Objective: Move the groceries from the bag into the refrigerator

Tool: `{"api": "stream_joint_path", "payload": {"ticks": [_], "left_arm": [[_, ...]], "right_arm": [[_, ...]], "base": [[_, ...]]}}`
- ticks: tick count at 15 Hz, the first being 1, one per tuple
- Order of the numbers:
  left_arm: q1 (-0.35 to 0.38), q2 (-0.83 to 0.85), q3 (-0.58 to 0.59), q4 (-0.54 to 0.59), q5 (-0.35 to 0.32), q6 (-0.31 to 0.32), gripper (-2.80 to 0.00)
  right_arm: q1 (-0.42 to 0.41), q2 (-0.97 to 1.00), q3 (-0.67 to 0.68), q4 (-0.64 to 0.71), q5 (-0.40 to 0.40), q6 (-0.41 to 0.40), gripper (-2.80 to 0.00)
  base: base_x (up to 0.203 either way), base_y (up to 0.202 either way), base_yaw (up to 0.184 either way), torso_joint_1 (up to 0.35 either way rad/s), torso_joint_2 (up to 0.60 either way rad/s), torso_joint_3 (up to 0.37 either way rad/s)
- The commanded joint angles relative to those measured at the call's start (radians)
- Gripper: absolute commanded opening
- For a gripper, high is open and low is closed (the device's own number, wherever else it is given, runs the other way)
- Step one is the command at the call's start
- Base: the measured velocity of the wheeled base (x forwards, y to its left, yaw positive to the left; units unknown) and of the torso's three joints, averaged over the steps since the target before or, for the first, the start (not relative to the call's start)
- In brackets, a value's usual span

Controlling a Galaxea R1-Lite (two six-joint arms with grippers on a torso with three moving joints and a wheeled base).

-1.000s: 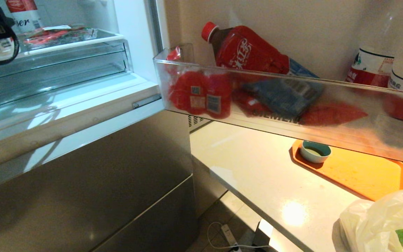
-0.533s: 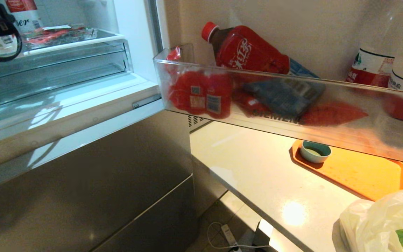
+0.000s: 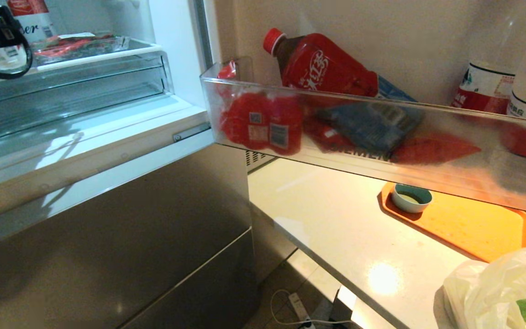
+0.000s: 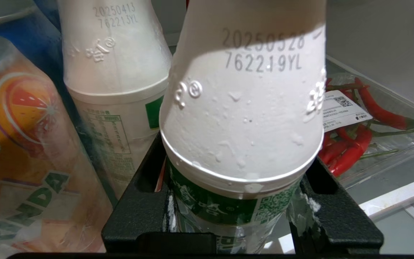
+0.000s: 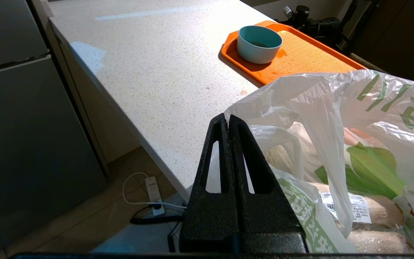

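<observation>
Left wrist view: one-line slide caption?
Left gripper holds a white bottle inside the refrigerator, beside a second white bottle, an orange drink and packed red chillies.

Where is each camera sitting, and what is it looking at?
Head view: high up, looking down at the open refrigerator, door bin and counter; the left arm shows top left.
Left wrist view: behind the left gripper, inside the refrigerator, looking at the white bottle it grips.
Right wrist view: behind the shut right gripper, facing the counter and the bag.
Head and right wrist views share the bag, orange tray and teal bowl.
</observation>
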Motion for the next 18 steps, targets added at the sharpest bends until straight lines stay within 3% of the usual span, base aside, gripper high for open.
{"api": "stream_joint_path", "payload": {"ticks": [1, 18], "left_arm": [[0.0, -0.027, 0.0, 0.004, -0.002, -0.001, -2.8], [0.04, 0.002, -0.001, 0.026, 0.007, 0.003, -2.8]], "right_arm": [[0.002, 0.0, 0.0, 0.0, 0.0, -0.001, -2.8], [0.0, 0.0, 0.0, 0.0, 0.0, -0.001, -2.8]], "base": [[0.0, 0.0, 0.0, 0.0, 0.0, 0.0], [0.0, 0.0, 0.0, 0.0, 0.0, 0.0]]}}
